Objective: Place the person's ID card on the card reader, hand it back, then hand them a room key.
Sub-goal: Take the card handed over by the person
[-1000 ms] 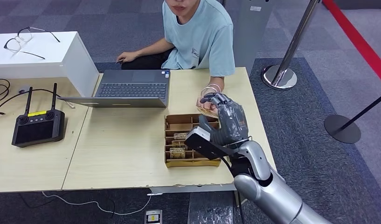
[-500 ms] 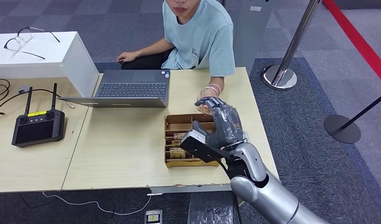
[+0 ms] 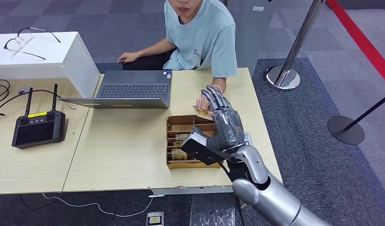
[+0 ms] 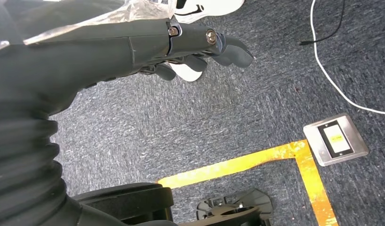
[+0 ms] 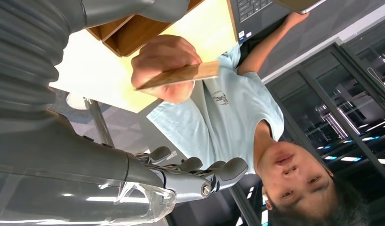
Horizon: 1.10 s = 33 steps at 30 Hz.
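Right hand (image 3: 226, 125): fingers (image 5: 200, 167) spread wide, holding nothing. Room key (image 5: 178, 75): just beyond the fingertips, pinched in the person's hand (image 5: 164, 66). Key box (image 3: 190, 141): beneath the palm. Left hand (image 4: 134, 42): fingers loosely extended, holding nothing, above carpet.

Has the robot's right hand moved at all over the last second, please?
Yes. The right hand has opened its fingers, released the card and drawn back slightly toward the wooden tray; the card is now in the person's hand.

Bare table (image 3: 124, 146) lies left of the box (image 3: 181, 162).
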Each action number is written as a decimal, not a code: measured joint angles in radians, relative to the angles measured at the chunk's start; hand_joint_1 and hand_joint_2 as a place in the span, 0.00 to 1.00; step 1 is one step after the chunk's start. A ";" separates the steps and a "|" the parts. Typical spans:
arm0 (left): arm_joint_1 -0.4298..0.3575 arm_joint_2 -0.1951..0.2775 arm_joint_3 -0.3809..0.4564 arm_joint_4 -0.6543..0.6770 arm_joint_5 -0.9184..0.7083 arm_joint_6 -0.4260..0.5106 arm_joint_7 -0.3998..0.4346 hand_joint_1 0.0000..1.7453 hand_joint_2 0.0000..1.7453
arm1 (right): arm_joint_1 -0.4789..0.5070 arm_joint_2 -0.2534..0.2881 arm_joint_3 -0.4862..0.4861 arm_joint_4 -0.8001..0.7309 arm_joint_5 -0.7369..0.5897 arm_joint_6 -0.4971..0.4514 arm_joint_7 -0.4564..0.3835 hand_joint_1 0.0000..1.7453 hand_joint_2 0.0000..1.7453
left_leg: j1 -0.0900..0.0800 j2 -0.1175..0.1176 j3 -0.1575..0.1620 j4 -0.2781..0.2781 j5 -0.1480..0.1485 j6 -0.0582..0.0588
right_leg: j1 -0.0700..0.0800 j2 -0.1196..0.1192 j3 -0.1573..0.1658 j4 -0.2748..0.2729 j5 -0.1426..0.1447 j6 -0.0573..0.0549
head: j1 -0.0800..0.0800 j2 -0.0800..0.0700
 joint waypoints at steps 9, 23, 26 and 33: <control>0.000 0.000 0.000 0.000 -0.001 0.000 0.000 0.00 1.00 | 0.000 0.000 0.002 0.003 -0.009 0.000 0.001 0.20 1.00 | 0.000 0.000 0.000 0.000 0.000 0.000 | 0.000 0.000 0.000 0.000 0.000 0.000 | 0.000 0.000; 0.000 0.000 -0.003 0.000 -0.002 0.000 0.002 0.00 1.00 | 0.010 -0.003 0.005 0.057 -0.048 -0.009 -0.008 0.85 1.00 | 0.000 0.000 -0.001 0.000 0.000 0.000 | 0.000 0.000 -0.001 0.000 0.000 0.000 | 0.000 0.000; 0.000 0.000 -0.006 0.000 -0.003 0.000 0.002 0.00 1.00 | 0.011 -0.003 0.005 0.068 -0.048 -0.009 -0.008 0.95 1.00 | 0.000 0.000 -0.001 0.000 0.000 0.000 | 0.000 0.000 -0.001 0.000 0.000 0.000 | 0.000 0.000; 0.000 0.000 -0.013 0.000 -0.003 0.000 0.002 0.00 1.00 | 0.012 -0.003 0.005 0.087 -0.051 -0.017 -0.008 0.98 1.00 | 0.000 0.000 -0.001 0.000 0.000 0.000 | 0.000 0.000 -0.001 0.000 0.000 0.000 | 0.000 0.000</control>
